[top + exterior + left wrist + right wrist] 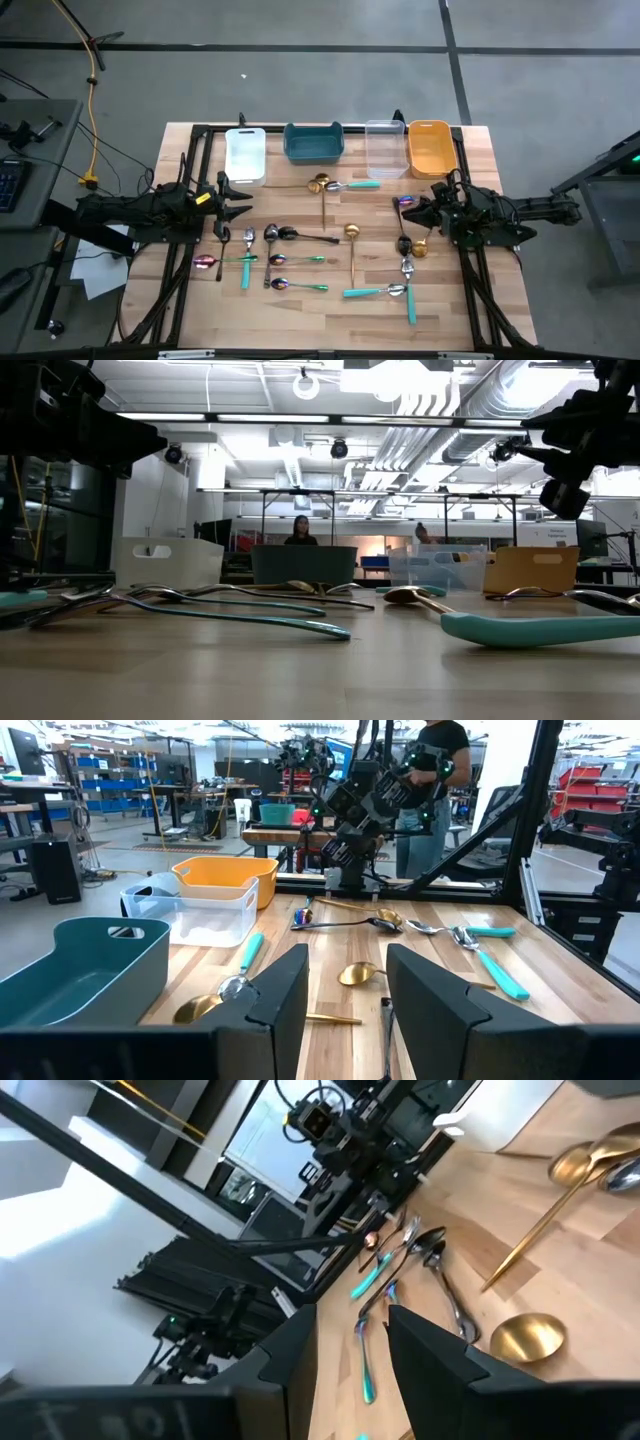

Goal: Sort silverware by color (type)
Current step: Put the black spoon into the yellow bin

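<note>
- The left gripper (pixel 243 210) hovers over the left side of the table, its fingers (pixel 285 995) parted with a clear gap between them and nothing held.
- The right gripper (pixel 412 211) hovers over the right side, facing the left one; its fingers (pixel 290 1342) also stand apart and grip nothing.
- Just beside the left gripper, on the near-left part of the wooden table (pixel 300 305), lies a cluster of the silverware: teal-handled pieces (pixel 246 268), a dark spoon (pixel 300 236) and an iridescent spoon (pixel 205 262).
- Between the two grippers lie a gold spoon (pixel 351 235), bowl far, handle running toward the near edge, and another gold spoon (pixel 321 186) up by the bins, touching a teal-handled spoon (pixel 352 185).
- Near the right gripper lie a dark spoon (pixel 403 243), a gold spoon (pixel 420 248) and two more teal-handled utensils (pixel 385 291) toward the near edge.
- Along the far edge stand four bins in a row, left to right: white bin (pixel 245 155), teal bin (pixel 313 143), clear bin (pixel 385 148), orange bin (pixel 431 146).
- None of the bins holds silverware.
- In the low view a person (pixel 300 530) shows in the room behind the table.
</note>
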You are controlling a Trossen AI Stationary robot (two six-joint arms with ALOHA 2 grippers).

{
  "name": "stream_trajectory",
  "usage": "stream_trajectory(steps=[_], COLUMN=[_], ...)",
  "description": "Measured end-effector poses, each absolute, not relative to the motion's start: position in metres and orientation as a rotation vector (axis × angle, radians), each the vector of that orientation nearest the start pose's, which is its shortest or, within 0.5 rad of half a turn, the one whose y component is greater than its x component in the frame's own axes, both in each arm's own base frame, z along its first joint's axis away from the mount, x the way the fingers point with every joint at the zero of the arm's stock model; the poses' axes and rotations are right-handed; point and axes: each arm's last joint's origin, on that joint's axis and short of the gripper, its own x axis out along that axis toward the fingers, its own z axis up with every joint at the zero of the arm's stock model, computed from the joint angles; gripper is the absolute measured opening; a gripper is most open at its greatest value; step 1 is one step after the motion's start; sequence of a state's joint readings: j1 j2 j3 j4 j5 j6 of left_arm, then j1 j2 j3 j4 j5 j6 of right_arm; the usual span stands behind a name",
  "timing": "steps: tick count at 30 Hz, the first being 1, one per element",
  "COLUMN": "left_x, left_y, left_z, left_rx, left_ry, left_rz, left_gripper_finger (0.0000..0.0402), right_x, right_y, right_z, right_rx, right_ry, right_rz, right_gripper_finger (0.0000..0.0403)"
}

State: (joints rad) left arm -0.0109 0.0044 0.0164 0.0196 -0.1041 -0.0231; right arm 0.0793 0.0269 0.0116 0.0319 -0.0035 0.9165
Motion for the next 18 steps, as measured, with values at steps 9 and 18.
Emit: stream_trajectory(steps=[9,18], left_x=[0.097,0.097], left_y=[0.002,0.002], left_z=[0.171,0.171], left_rx=[-0.025,-0.025], left_ry=[-0.032,-0.033], left_rz=[0.093,0.093], left_gripper_finger=[0.0129,0.0129], right_x=[0.098,0.095], right_y=[0.008,0.005], right_z=[0.170,0.242], right_rx=[0.952,0.778], right_ry=[-0.001,-0.268], right_rz=[0.081,0.086], right_gripper_finger=[0.0118,0.0118])
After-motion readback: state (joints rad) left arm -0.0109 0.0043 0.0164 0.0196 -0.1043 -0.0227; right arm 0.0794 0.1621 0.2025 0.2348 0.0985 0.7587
